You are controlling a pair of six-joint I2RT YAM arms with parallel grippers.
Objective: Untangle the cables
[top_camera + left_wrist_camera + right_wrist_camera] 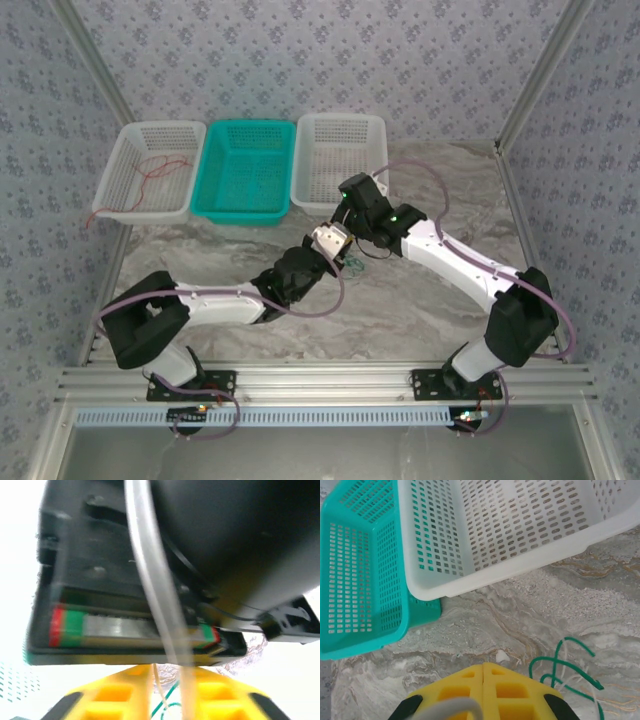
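Yellow right fingers point(512, 692) pressed together near green cable point(575, 639); whether left fingers point(115, 695) grip, cannot tell

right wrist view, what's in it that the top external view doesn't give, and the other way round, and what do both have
Right wrist: the right gripper close up, its yellow fingertips pressed shut.
Top external: the left arm and right arm whole, plus the white plastic mesh basket on the far left with a thin red wire in it.
Both: the teal plastic mesh basket, the white plastic mesh basket to its right, the grey marbled tabletop and the thin dark green wire lying on it.
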